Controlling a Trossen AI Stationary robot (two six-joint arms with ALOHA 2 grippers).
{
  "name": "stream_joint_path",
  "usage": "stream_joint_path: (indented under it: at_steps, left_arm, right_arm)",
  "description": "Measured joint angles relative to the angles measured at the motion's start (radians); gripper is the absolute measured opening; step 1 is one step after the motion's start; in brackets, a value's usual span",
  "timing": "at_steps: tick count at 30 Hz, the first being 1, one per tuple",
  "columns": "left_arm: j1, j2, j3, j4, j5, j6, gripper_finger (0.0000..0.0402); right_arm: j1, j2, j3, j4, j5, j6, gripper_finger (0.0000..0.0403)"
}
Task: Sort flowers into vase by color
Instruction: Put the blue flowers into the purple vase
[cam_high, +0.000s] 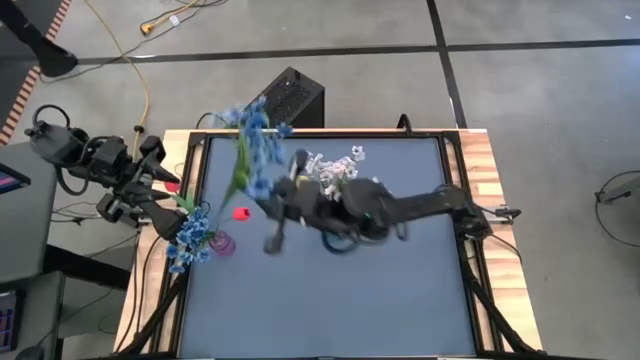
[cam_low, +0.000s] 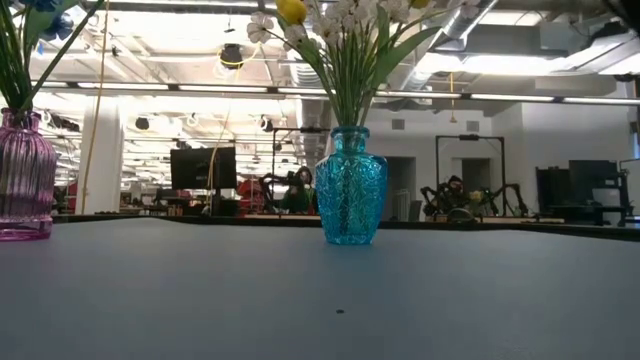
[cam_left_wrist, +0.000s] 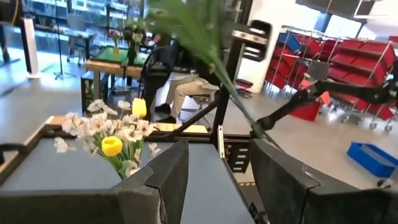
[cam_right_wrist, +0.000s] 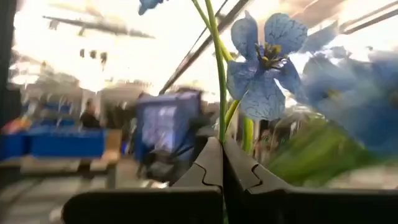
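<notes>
Overhead, blue flower spray (cam_high: 250, 140) stem-down in pinched right tool (cam_high: 268, 188), blossoms toward the table's far edge.

Bright overhead light (perhaps motion-blurred).

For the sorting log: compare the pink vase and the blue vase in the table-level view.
Colour: the pink vase is pink-purple ribbed glass; the blue vase is turquoise textured glass.
Contents: the pink vase shows green stems with blue blossoms at the frame's top; the blue vase carries white blossoms and a yellow tulip.
Position: the pink vase stands at the picture's left edge, cut off; the blue vase stands near the middle.
Both stand upright on the table.
</notes>
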Motion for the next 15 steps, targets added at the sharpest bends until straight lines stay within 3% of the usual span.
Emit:
stream_joint_path:
  at_steps: [3, 7, 15]
  left_arm:
    - [0.0, 0.0, 0.0, -0.003, 0.0, 0.017, 0.016]
    - [0.0, 0.0, 0.0, -0.008, -0.018, -0.018, 0.016]
    - [0.0, 0.0, 0.005, -0.119, -0.226, -0.39, 0.016]
  right_arm:
    - [-0.07, 0.054, 0.002, 0.128, -0.086, 0.038, 0.0018]
    - [-0.131, 0.099, 0.001, 0.145, -0.091, 0.075, 0.0018]
    - [-0.199, 0.112, 0.003, 0.101, -0.201, 0.1, 0.0018]
